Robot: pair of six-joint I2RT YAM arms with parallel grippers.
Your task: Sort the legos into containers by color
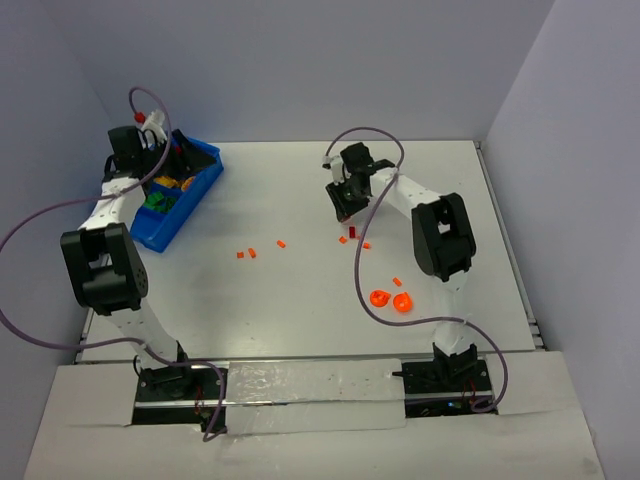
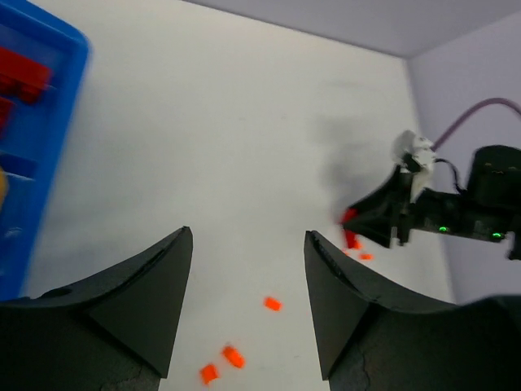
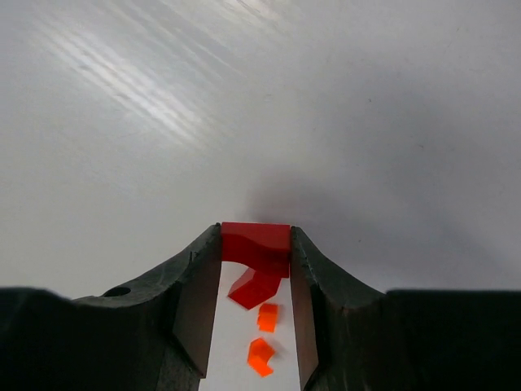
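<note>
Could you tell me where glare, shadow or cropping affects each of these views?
Right wrist view: streaky glare on the white table, soft shadow beyond the small red plastic brick. Left wrist view: grey shadow smudge mid-table, blue plastic bin cropped. Top view: even light.

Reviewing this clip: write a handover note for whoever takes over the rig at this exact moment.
Left end effector: open, empty, by the blue bin.
Right end effector: closed on a red brick at mid-table; can't tell if it is lifted.
Done: some bricks, red, green and yellow-orange, sit in the bin.
Left: bin the red brick, then the small orange bits and two translucent orange-red pieces lying on the table.
</note>
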